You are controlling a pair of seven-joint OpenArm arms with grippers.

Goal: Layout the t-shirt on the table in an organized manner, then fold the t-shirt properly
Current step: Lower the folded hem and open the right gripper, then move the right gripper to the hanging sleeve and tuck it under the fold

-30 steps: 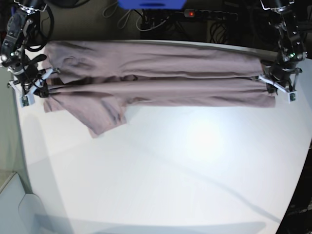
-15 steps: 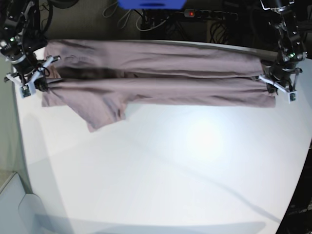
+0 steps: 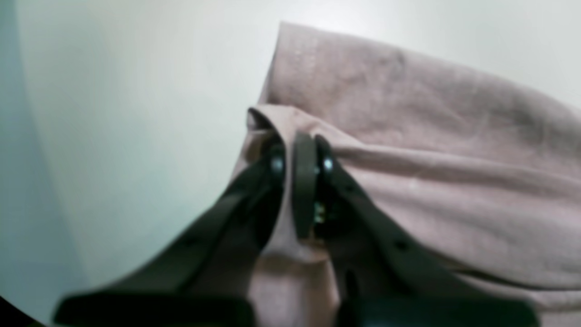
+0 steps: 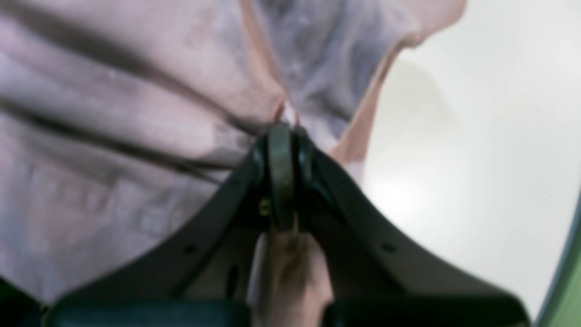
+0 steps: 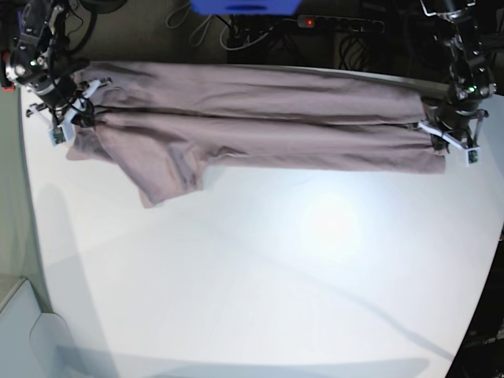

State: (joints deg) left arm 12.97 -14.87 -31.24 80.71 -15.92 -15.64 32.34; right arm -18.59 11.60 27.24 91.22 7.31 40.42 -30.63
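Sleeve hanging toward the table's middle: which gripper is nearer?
Right. The right gripper pinches the t-shirt just beside that sleeve; the left gripper grips the opposite end.

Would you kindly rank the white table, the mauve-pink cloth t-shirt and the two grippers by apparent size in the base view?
1. White matte table, largest.
2. Mauve-pink t-shirt.
3. Left gripper and right gripper: alike, both small, shut on the shirt.

No text, label, brand, number or sign can be read in any view; the plain dusty mauve-pink cloth t-shirt (image 5: 260, 126) carries no print.
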